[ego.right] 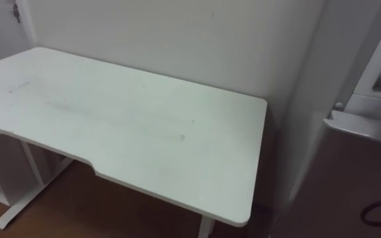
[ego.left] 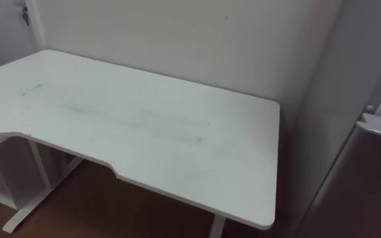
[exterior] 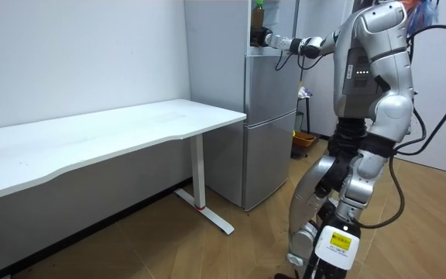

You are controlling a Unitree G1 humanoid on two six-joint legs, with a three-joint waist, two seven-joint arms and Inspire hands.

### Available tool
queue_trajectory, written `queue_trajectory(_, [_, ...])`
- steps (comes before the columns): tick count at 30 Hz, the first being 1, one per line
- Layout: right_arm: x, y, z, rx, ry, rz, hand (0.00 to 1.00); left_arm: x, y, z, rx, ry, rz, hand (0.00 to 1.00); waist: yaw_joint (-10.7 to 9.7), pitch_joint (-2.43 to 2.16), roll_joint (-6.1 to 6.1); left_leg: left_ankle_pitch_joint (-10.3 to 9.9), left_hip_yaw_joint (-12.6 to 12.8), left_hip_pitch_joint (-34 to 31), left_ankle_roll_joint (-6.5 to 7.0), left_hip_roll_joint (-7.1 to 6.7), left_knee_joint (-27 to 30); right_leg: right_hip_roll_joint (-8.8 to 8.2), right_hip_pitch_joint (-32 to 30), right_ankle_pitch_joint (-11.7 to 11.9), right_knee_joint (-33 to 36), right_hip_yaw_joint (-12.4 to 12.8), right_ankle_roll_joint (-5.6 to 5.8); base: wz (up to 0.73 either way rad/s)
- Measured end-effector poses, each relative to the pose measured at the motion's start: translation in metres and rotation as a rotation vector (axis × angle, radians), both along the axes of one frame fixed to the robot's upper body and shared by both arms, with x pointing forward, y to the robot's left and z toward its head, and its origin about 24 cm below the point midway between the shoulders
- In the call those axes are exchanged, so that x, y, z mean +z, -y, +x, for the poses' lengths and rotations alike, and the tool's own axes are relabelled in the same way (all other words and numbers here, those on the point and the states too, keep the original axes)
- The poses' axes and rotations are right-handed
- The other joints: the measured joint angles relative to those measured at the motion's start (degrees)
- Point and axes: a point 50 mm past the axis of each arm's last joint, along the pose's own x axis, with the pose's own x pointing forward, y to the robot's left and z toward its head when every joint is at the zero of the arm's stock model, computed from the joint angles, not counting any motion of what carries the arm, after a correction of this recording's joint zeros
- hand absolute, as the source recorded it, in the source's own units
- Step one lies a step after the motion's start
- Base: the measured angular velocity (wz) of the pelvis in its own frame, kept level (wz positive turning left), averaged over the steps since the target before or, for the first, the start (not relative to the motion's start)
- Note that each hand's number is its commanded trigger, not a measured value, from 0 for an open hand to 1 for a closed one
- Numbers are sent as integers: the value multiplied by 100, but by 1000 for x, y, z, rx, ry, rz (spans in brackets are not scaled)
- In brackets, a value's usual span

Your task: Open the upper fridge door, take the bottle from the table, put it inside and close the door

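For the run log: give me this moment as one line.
robot: standing by fridge | right hand: holds bottle, raised to upper compartment | release: not yet

A white worktop [ego.left: 144,125] is shown against a pale grey wall [ego.left: 177,39]. A silver-grey fridge [exterior: 269,116] and a brown wood-grain floor [exterior: 169,248] are seen. The bottle [exterior: 259,12] is greenish.

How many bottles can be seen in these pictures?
1. The bottle is in the room view, high up in front of the upper part of the fridge, with the robot's right hand below it, seemingly holding it. Others may be hidden inside the fridge.
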Motion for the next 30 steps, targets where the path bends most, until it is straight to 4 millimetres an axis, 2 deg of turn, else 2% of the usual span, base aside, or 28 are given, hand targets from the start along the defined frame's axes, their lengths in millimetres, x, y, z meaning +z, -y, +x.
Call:
queue_trajectory(7, [4, 3, 4, -12, -40, -13, 100, 3, -1, 5, 30, 44, -8, 0, 0, -1, -12, 21, -25, -18, -15, 1, -10, -20, 12, -4, -3, -108, -19, 4])
queue_trajectory(12, [3, 14, -2, -35, -49, 13, 100, 4, -4, 5, 58, 55, 3, 0, 36, 26, -65, 25, -96, -27, -25, 6, -8, -39, 36, -36, 1, -206, -36, 8])
queue_trajectory(16, [5, 17, -4, -36, -45, 17, 100, 6, -8, 4, 70, 60, 17, 0, 41, 16, -108, 41, -101, -130, -32, 2, -2, -39, -57, -38, 22, -221, -40, 1])
queue_trajectory(17, [6, 19, -4, -36, -45, 14, 100, 6, -9, 4, 69, 59, 19, 0, 43, 25, -96, 45, -99, -173, -32, -10, 0, -39, -63, -37, 22, -241, -41, 0])
queue_trajectory(18, [6, 20, -5, -39, -46, 13, 91, 7, -9, 4, 68, 60, 20, 0, 41, 23, -103, 49, -103, -187, -31, -11, 2, -40, -72, -37, 21, -253, -41, 7])
queue_trajectory(20, [3, 27, -8, -45, -57, 19, 51, 9, -13, 3, 64, 60, 27, 0, 52, 40, -116, 50, -118, -195, -30, -11, 2, -33, -61, -37, -10, -285, -41, 9])
queue_trajectory(21, [3, 29, -9, -46, -59, 21, 0, 9, -15, 3, 63, 60, 31, 0, 57, 42, -124, 50, -122, -196, -30, -12, 2, -32, -62, -38, -14, -288, -41, 6])
queue_trajectory(30, [-1, 35, -10, -26, -70, 51, 0, 16, -20, 12, 46, 85, 50, 0, 89, 45, -123, 54, -138, -251, -40, 1, 46, 2, -66, -28, -22, -294, -59, 0])
